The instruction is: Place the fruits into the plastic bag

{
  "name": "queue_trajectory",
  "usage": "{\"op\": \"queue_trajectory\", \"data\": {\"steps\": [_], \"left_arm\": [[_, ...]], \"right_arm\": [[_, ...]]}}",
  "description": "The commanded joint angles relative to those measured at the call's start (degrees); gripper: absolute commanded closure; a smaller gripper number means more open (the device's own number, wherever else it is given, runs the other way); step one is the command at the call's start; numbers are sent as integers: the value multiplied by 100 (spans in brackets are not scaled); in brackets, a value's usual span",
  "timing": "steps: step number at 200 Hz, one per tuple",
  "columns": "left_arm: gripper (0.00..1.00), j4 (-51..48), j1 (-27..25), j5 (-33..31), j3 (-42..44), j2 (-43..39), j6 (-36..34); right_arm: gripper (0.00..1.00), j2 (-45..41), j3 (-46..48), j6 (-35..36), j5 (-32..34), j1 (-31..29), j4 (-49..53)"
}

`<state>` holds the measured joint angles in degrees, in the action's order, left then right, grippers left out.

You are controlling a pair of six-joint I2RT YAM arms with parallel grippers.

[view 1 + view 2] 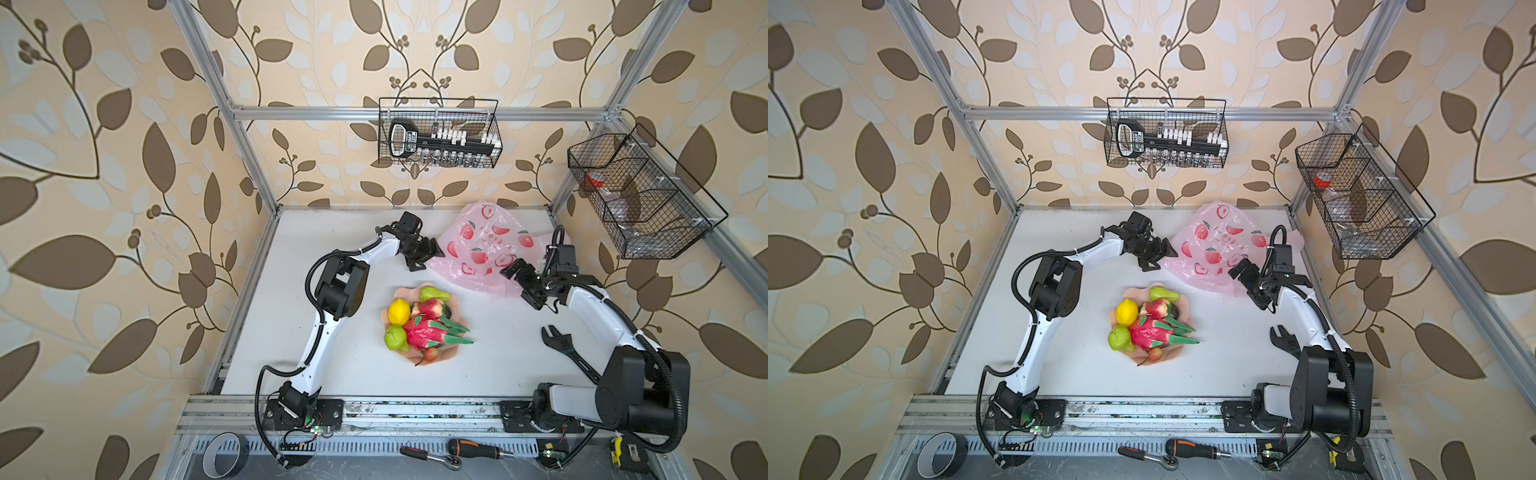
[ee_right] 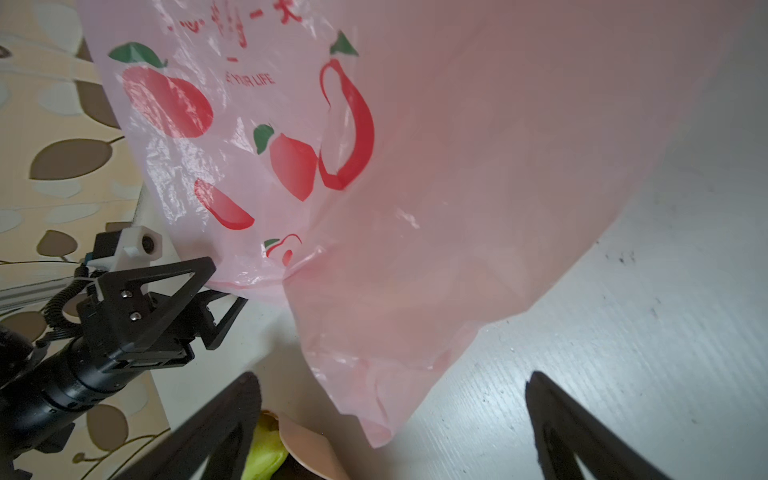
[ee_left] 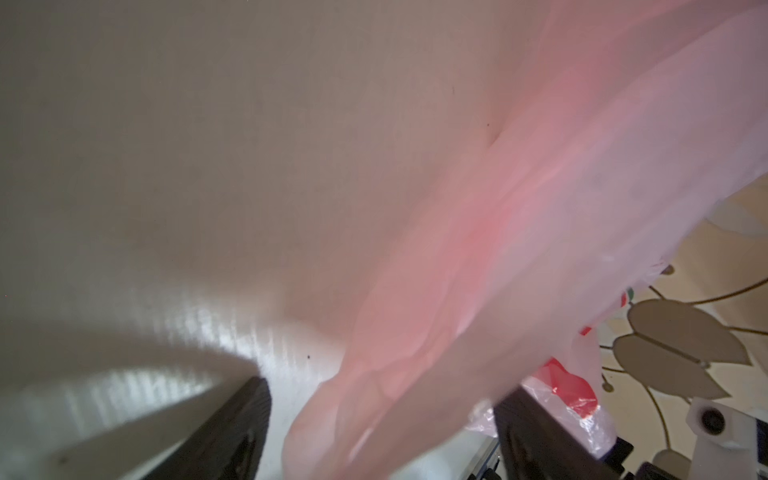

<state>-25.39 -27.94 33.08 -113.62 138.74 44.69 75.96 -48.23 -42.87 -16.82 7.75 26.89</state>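
Your left end effector [image 1: 424,257] [image 1: 1156,255] sits in both top views beyond the far side of the plate [image 1: 449,354] [image 1: 1177,351]. Its jaws are parted, at the edge of the plastic bag [image 1: 482,245] [image 1: 1217,245] that faces the plate's left. The bag lies crumpled on the surface [image 1: 332,291], behind the plate and off to its right. The fruits are heaped on the plate: a lemon [image 1: 399,311] [image 1: 1126,311], a dragon fruit [image 1: 424,332] [image 1: 1150,332] and a pear [image 1: 434,295] [image 1: 1163,294] among them. Your right end effector [image 1: 520,286] [image 1: 1246,286] is further right of the plate, released and spread wide at the bag's near corner.

The left wrist view is blurred. The left end effector [image 3: 382,399] has its two dark fingers apart, and a fold of the bag [image 3: 540,208] runs between them unpinched.

In the right wrist view, the right end effector [image 2: 392,378] is wide open, with the bag [image 2: 457,166] drooping toward the gap. You cannot tell whether it touches the film. The left end effector [image 2: 228,282] straddles the bag's opposite rim. The pear [image 2: 266,449] and the plate's rim [image 2: 307,440] show beside one finger.
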Motion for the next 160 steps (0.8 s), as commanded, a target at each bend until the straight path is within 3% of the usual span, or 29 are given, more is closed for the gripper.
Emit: {"op": "queue_trajectory", "data": {"steps": [1, 19, 29, 50, 71, 97, 122, 160], "left_arm": [[31, 44, 17, 71, -164, 44, -159], [50, 44, 26, 27, -156, 9, -285], [63, -1, 32, -23, -172, -36, -404], [88, -192, 170, -158, -130, -209, -659], [96, -339, 624, -379, 236, -711, -857], [96, -492, 1522, -526, 785, -1603, -1193], [97, -941, 2410, -532, 798, -2255, -1644], [96, -1821, 3463, -363, 310, -2481, -2238]], "right_arm": [[0, 234, 268, -413, -342, -17, -509], [4, 535, 397, -740, -421, -97, -1133], [14, 669, 491, -1012, -494, -190, -1640], [68, 914, 527, -1525, -736, -489, -2523], [100, 888, 289, -1720, -657, -977, -2734], [100, 704, -217, -1758, -424, -1703, -2560], [100, 645, -822, -1763, -205, -2439, -2410], [100, 927, -1374, -2419, -55, -3643, -2708]]}}
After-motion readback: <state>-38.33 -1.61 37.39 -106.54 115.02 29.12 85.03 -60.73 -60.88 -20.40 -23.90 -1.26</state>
